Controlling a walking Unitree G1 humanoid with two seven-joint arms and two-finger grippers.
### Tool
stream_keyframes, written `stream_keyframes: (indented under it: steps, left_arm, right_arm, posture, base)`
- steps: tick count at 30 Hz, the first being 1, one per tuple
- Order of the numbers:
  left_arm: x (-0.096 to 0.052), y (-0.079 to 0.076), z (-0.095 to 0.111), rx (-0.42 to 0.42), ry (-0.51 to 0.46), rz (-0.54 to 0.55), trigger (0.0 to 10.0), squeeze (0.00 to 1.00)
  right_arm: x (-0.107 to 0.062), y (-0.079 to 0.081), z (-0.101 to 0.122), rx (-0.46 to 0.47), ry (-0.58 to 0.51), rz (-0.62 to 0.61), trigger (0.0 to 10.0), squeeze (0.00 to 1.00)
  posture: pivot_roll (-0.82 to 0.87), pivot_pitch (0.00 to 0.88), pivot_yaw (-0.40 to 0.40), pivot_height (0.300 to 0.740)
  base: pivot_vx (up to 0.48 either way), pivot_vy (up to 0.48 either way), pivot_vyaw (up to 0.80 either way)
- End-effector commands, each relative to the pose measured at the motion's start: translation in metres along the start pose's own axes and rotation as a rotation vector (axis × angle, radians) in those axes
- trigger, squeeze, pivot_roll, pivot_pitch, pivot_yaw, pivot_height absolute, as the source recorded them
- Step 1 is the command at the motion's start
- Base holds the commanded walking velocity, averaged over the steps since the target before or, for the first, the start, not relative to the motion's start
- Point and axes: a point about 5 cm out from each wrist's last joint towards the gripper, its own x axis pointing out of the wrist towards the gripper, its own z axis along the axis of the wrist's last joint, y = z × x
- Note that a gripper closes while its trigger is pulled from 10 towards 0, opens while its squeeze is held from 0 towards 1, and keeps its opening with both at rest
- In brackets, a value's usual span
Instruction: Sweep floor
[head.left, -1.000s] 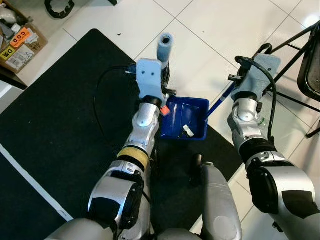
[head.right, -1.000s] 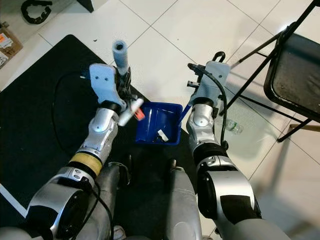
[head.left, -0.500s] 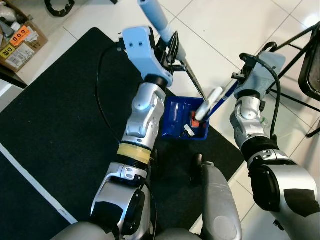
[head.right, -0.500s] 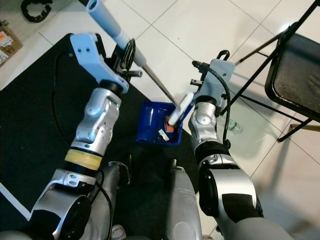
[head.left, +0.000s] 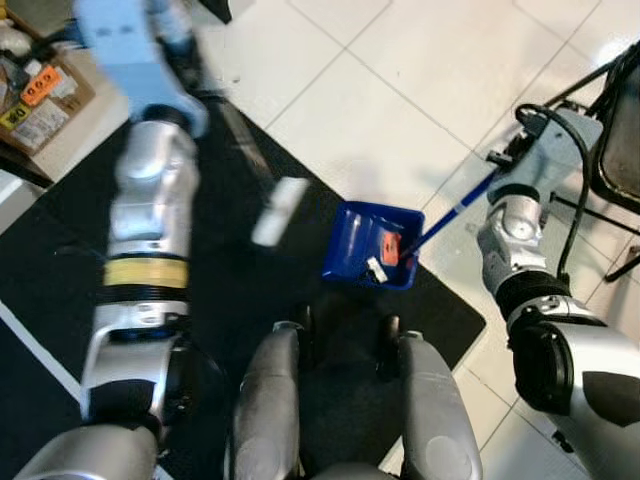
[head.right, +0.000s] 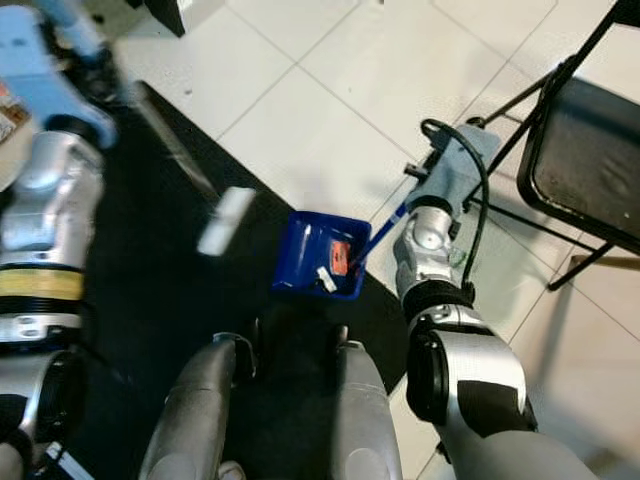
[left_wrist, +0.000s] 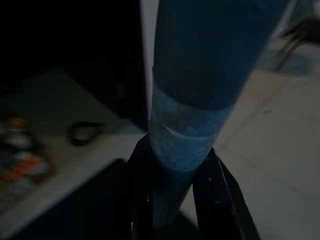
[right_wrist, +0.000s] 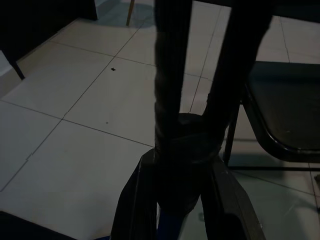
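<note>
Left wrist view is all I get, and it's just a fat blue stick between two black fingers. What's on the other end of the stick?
Observer: The left end effector is shut on a broom handle. Its white head, blurred, shows over the black mat.
Operator: Is there a dustpan?
Observer: Yes, a blue dustpan sits at the mat's edge, to the right of the head, with an orange scrap inside.
Operator: Who holds it?
Observer: The right end effector grips its long blue handle.

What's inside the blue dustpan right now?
The blue dustpan holds an orange scrap and a small white piece. Its long handle crosses the right side, so anything beneath it is hidden.
</note>
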Motion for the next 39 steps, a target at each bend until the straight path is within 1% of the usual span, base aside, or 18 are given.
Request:
stream_keyframes:
  steps: [1, 2, 3, 4, 6, 7, 9, 11, 13, 14, 17, 19, 20, 23, 26, 28, 31, 39]
  left_arm:
    - [-0.005, 0.007, -0.006, 0.049, -0.021, 0.01, 10.0, 0.0]
    - [-0.011, 0.012, -0.014, 0.063, -0.005, 0.04, 10.0, 0.0]
    - [-0.011, 0.012, -0.014, 0.063, -0.005, 0.04, 10.0, 0.0]
    - [-0.021, 0.018, -0.029, 0.067, 0.024, 0.075, 10.0, 0.0]
    - [-0.032, 0.024, -0.044, 0.072, 0.062, 0.102, 10.0, 0.0]
    - [-0.032, 0.024, -0.044, 0.072, 0.062, 0.102, 10.0, 0.0]
    - [-0.043, 0.028, -0.062, 0.049, 0.127, 0.145, 10.0, 0.0]
    - [-0.055, 0.029, -0.087, 0.014, 0.266, 0.211, 10.0, 0.0]
    - [-0.063, 0.025, -0.102, -0.003, 0.339, 0.215, 10.0, 0.0]
    - [-0.063, 0.025, -0.102, -0.003, 0.339, 0.215, 10.0, 0.0]
    - [-0.077, 0.018, -0.119, -0.016, 0.363, 0.2, 10.0, 0.0]
    - [-0.082, 0.018, -0.124, -0.013, 0.362, 0.227, 10.0, 0.0]
    - [-0.09, 0.02, -0.132, -0.009, 0.387, 0.291, 10.0, 0.0]
    - [-0.094, 0.022, -0.136, 0.005, 0.402, 0.367, 10.0, 0.0]
    - [-0.097, 0.017, -0.139, -0.012, 0.392, 0.41, 10.0, 0.0]
    - [-0.097, 0.011, -0.139, 0.016, 0.376, 0.37, 10.0, 0.0]
    - [-0.096, 0.006, -0.137, 0.015, 0.351, 0.331, 10.0, 0.0]
    - [-0.094, 0.002, -0.133, -0.021, 0.277, 0.34, 10.0, 0.0]
  right_arm:
    - [-0.003, -0.011, -0.008, 0.026, 0.029, -0.021, 10.0, 0.0]
    - [-0.002, -0.012, -0.007, 0.051, 0.026, -0.02, 10.0, 0.0]
    - [-0.002, -0.012, -0.007, 0.051, 0.026, -0.02, 10.0, 0.0]
    - [-0.001, -0.013, -0.006, 0.092, 0.021, -0.012, 10.0, 0.0]
    - [0.0, -0.014, -0.003, 0.126, 0.015, -0.007, 10.0, 0.0]
    - [0.0, -0.014, -0.003, 0.126, 0.015, -0.007, 10.0, 0.0]
    - [0.002, -0.016, 0.0, 0.156, 0.006, -0.01, 10.0, 0.0]
    - [0.004, -0.02, 0.003, 0.184, -0.001, -0.014, 10.0, 0.0]
    - [0.006, -0.022, 0.005, 0.205, -0.009, -0.007, 10.0, 0.0]
    - [0.006, -0.022, 0.005, 0.205, -0.009, -0.007, 10.0, 0.0]
    - [0.008, -0.018, 0.01, 0.238, -0.032, 0.067, 10.0, 0.0]
    - [0.007, -0.017, 0.01, 0.245, -0.036, 0.09, 10.0, 0.0]
    - [0.006, -0.017, 0.008, 0.247, -0.036, 0.113, 10.0, 0.0]
    - [0.005, -0.017, 0.006, 0.245, -0.024, 0.122, 10.0, 0.0]
    - [0.002, -0.02, -0.002, 0.218, 0.013, 0.129, 10.0, 0.0]
    - [0.0, -0.018, -0.006, 0.208, 0.03, 0.159, 10.0, 0.0]
    - [-0.002, -0.013, -0.008, 0.197, 0.037, 0.201, 10.0, 0.0]
    - [-0.007, -0.002, -0.015, 0.185, 0.073, 0.306, 10.0, 0.0]
  posture:
    - [0.08, 0.183, -0.027, 0.74]
    - [0.08, 0.175, -0.027, 0.74]
    - [0.08, 0.175, -0.027, 0.74]
    - [0.07, 0.157, -0.023, 0.74]
    - [0.07, 0.146, -0.02, 0.74]
    - [0.07, 0.146, -0.02, 0.74]
    - [0.06, 0.139, -0.018, 0.74]
    - [0.06, 0.127, -0.015, 0.74]
    - [0.06, 0.119, -0.014, 0.74]
    - [0.06, 0.119, -0.014, 0.74]
    - [0.05, 0.107, -0.011, 0.74]
    - [0.04, 0.097, -0.009, 0.74]
    - [0.04, 0.095, -0.007, 0.74]
    - [0.03, 0.092, -0.007, 0.74]
    - [0.03, 0.085, -0.013, 0.74]
    - [0.03, 0.082, -0.017, 0.74]
    - [0.03, 0.077, -0.022, 0.74]
    - [0.03, 0.06, -0.032, 0.74]
  base:
    - [0.0, 0.0, 0.0]
    - [0.0, 0.0, 0.0]
    - [0.0, 0.0, 0.0]
    - [0.0, 0.0, 0.0]
    - [0.0, 0.0, 0.0]
    - [0.0, 0.0, 0.0]
    - [0.0, 0.0, 0.0]
    - [0.0, 0.0, 0.0]
    - [0.0, 0.0, 0.0]
    - [0.0, 0.0, 0.0]
    - [0.0, 0.0, 0.0]
    - [0.0, 0.0, 0.0]
    - [0.0, 0.0, 0.0]
    - [0.0, 0.0, 0.0]
    - [0.0, 0.0, 0.0]
    - [0.0, 0.0, 0.0]
    - [0.0, 0.0, 0.0]
    - [0.031, 0.0, 0.0]
